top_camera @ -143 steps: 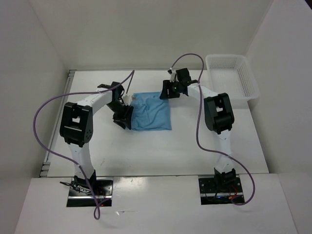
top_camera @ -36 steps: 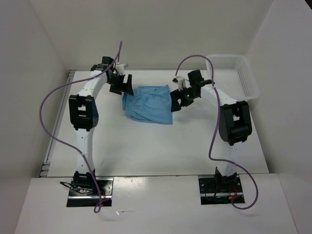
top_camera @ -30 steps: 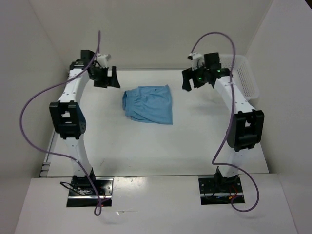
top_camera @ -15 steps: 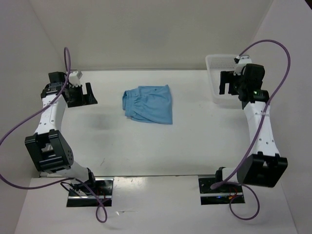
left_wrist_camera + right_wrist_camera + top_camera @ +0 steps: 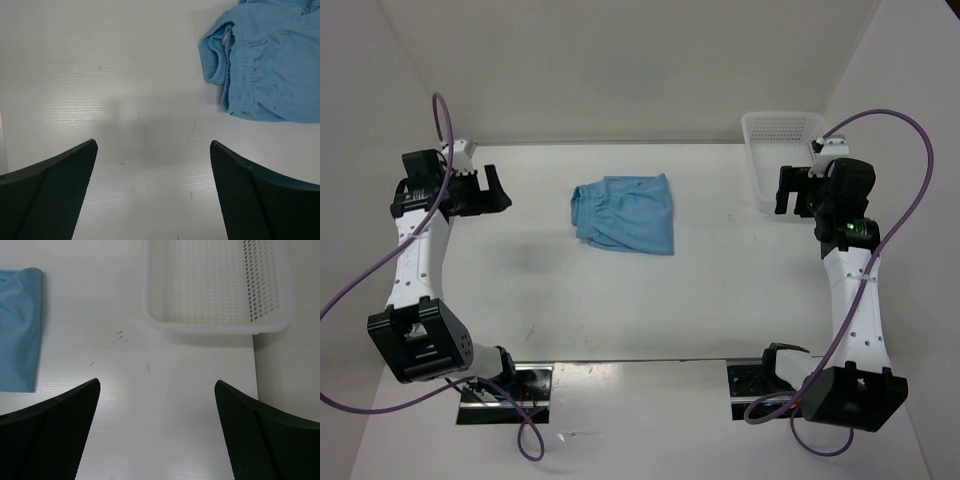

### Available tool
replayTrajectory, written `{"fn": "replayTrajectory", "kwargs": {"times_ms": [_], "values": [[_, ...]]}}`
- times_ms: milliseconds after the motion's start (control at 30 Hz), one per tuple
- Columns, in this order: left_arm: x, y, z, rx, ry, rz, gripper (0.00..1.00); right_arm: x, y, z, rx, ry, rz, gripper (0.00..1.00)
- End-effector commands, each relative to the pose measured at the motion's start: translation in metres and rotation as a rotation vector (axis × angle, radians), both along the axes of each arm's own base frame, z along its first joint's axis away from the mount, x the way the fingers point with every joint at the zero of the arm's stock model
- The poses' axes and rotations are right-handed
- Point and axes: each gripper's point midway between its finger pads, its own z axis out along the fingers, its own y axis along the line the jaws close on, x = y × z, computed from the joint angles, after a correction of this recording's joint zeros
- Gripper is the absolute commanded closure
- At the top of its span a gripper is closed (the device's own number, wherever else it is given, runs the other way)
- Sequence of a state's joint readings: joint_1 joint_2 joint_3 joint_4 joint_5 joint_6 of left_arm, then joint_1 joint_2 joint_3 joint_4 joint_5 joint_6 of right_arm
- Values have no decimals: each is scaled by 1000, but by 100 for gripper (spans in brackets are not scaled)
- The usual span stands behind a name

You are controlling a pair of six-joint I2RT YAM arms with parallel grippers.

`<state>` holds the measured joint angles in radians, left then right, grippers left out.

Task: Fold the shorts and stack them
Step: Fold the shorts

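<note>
Shorts (image 5: 623,214): lay folded toward the table's (image 5: 650,290) 12 o'clock, well apart from both arms.
Left gripper (image 5: 496,190): hung at the 9 o'clock edge, jaws wide, empty.
Right gripper (image 5: 782,192): hung at 3 o'clock by the basket (image 5: 757,160), jaws wide, empty.

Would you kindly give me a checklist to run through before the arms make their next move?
1. Open, empty left gripper: ok.
2. Open, empty right gripper: ok.
3. The shorts lie on the table, apart from both grippers: ok.
4. Fold edges aligned: cannot tell; the waistband layers look bunched in the left wrist view.
5. The basket stands apart from the shorts: ok.
</note>
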<state>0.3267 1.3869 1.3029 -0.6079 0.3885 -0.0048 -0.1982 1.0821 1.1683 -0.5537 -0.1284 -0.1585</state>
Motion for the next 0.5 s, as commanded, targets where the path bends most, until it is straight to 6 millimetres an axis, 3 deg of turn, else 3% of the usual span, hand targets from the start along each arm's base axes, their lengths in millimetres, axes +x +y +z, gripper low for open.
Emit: {"fn": "replayTrajectory", "kwargs": {"times_ms": [0,100,333,467], "values": [[-2,-2,14,7,-61,-15,0,-3,2,6,-10,-24,15,0],[-6,-4,15,10,-68,-15,0,-8,-4,-5,0,14,-40,0],[-11,0,13,-8,-73,-9,0,-12,-27,14,-27,-64,-235,0],[-12,0,16,-4,-82,-9,0,-14,-21,14,-40,-66,-245,0]]}}
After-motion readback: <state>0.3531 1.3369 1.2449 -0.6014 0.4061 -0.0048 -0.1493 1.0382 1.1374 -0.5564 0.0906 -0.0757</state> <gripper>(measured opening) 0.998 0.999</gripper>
